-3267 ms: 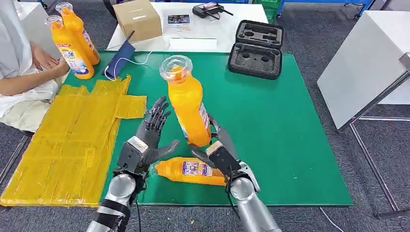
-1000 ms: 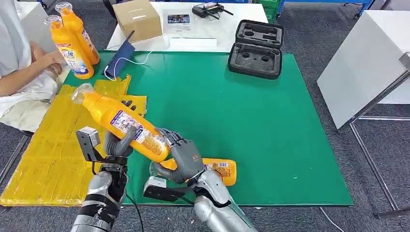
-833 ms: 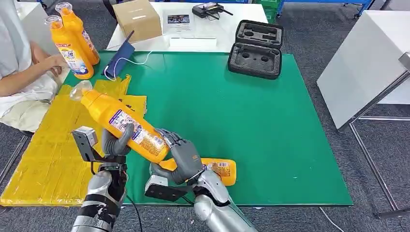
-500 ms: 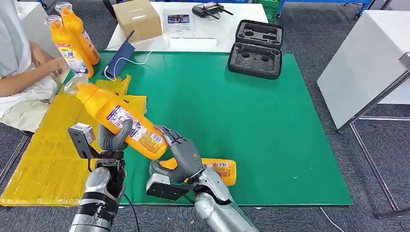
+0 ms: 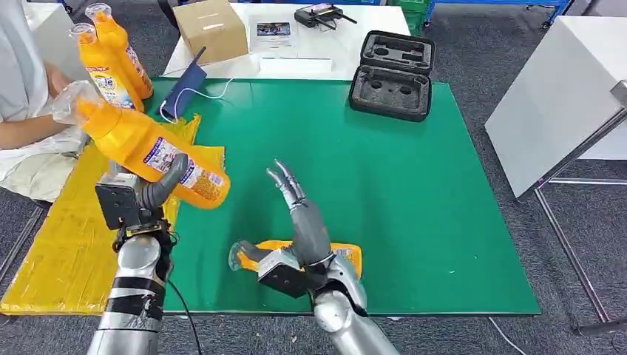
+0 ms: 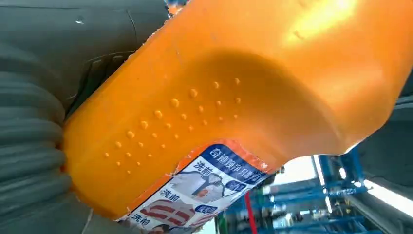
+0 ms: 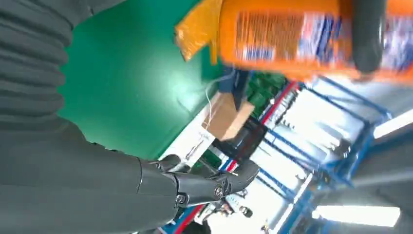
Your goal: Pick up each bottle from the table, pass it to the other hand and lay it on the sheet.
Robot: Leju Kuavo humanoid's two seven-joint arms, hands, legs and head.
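In left hand (image 5: 151, 196) — orange bottle (image 5: 144, 151).

foam case: (image 5: 391, 74) black, open, at far edge of the green mat (image 5: 414, 185)
cardboard box: (image 5: 211, 28) on the white bench (image 5: 296, 52), far left
person: (image 5: 26, 96) seated at the left edge

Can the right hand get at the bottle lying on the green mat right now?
Probably yes. The right hand is open and holds nothing, and the lying bottle sits just beneath its wrist on the mat. Nothing else lies near it; the left hand holds its bottle well aside.
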